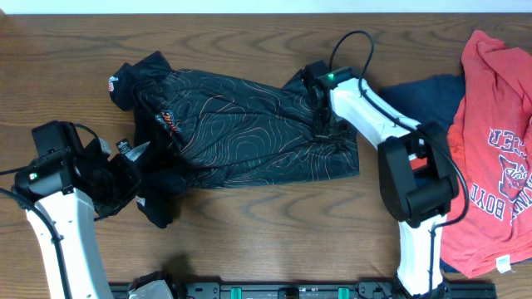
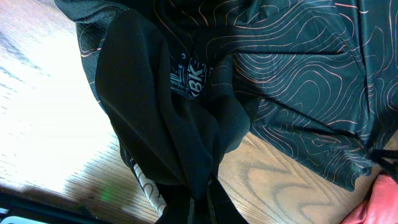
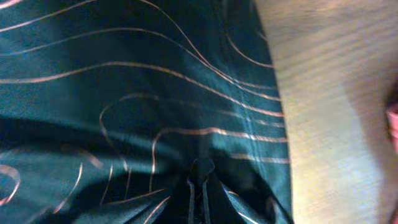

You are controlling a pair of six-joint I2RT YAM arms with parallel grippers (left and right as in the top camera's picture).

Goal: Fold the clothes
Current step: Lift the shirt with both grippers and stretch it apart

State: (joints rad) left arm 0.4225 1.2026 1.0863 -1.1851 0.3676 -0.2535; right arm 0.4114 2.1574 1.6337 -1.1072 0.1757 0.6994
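The black jersey with thin orange-red contour lines lies spread across the middle of the table. My left gripper is shut on its lower-left sleeve; dark fabric hangs from the jaws in the left wrist view, with a logo patch above. My right gripper is shut on a pinch of the jersey near its right edge, and the fabric bunches between the fingers in the right wrist view. The red printed T-shirt and the navy garment lie at the right.
The wooden table shows below the jersey and along the far edge. A black rail runs along the front edge. The right arm reaches between the jersey and the red T-shirt.
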